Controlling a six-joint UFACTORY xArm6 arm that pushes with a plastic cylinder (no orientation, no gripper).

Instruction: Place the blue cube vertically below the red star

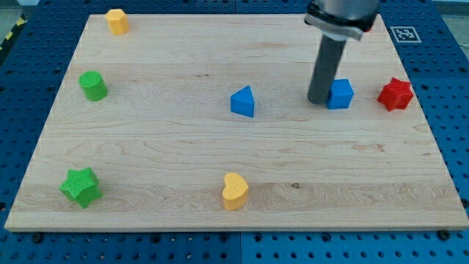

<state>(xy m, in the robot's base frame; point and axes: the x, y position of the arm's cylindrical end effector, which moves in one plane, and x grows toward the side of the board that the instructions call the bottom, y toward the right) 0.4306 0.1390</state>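
Tip [319, 100] touching blue cube [340, 94] on its left; red star [396, 94] just right of cube; no fingers fitted.

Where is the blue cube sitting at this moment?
The blue cube sits in the upper right of the board, just left of the red star with a small gap between them. My tip stands right against the cube's left side.

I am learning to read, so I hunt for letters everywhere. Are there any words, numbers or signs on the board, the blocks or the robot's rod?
No words or numbers can be read anywhere in this view.
The only sign is a black-and-white square marker at the view's top right, on the blue table beside the wooden board; it is a pattern, not letters.
The blocks and the rod bear no text.
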